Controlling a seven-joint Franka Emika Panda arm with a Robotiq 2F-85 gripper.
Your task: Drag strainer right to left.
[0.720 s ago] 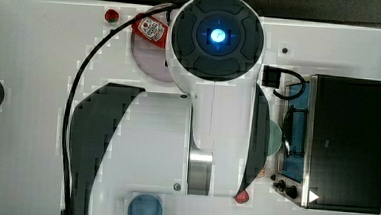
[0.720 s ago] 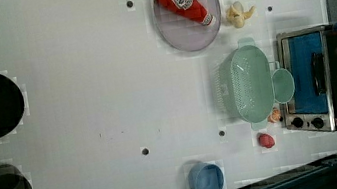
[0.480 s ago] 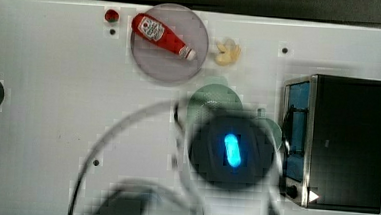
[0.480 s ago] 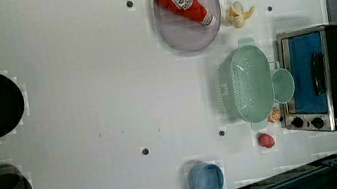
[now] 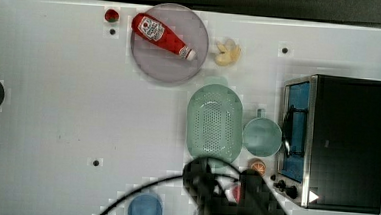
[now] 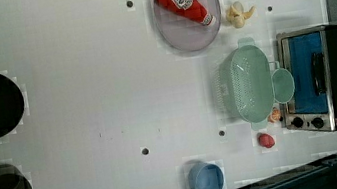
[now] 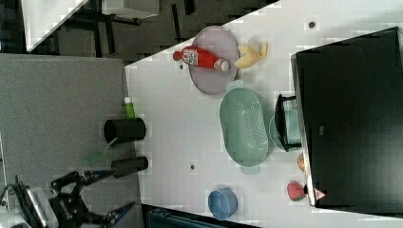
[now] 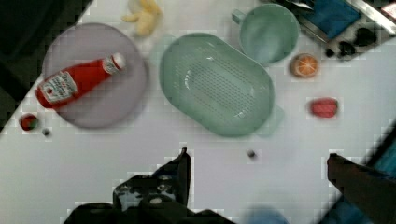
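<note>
The pale mint-green oblong strainer (image 5: 214, 123) rests empty on the white table, between the grey-lilac plate (image 5: 151, 60) and the round mint mug (image 5: 262, 137), which nearly touches it. The strainer also appears in the left view (image 6: 250, 82), the right view (image 7: 243, 126) and the wrist view (image 8: 217, 84). My gripper (image 8: 258, 155) hangs open high above the table, well back from the strainer, with nothing between its dark fingers (image 8: 181, 164). In the top view, my arm (image 5: 223, 199) is a dark blur at the bottom edge, just below the strainer.
A red ketchup bottle (image 5: 163, 35) lies on the plate, with a banana (image 5: 228, 53) beside it. A black toaster oven (image 5: 336, 141) stands past the mug. An orange (image 5: 257, 166), a red fruit (image 8: 324, 107) and a blue bowl (image 5: 145, 210) sit near the arm. Open table spreads toward the top view's left.
In the top view my arm has swept from over the table's middle down to the bottom edge, uncovering the strainer and mug. The strainer has not moved.
</note>
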